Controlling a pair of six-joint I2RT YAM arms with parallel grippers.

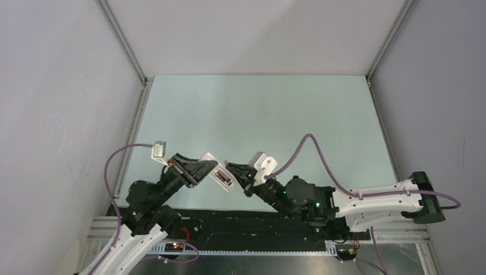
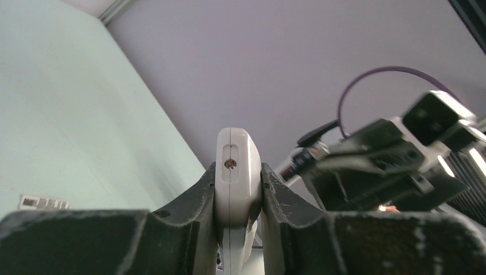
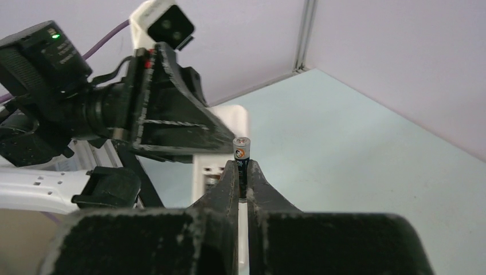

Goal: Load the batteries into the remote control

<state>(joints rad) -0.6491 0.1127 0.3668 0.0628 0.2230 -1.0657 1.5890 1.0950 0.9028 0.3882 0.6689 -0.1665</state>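
While nearly closed, right end effector (image 3: 242, 169) pinches battery (image 3: 241, 146).

The remote control (image 2: 236, 183) is a slim white handset held clear of the table. It sits edge-on between the fingers of the left gripper (image 2: 238, 172), at the lower middle of the left wrist view, its rounded end with a small hole uppermost. In the top view it sits low and centre, with a recess showing in its back. One battery (image 3: 241, 150) is a thin dark cylinder with an orange mark. It stands upright, metallic end up, pinched in the right gripper (image 3: 241, 172) just beside the remote.
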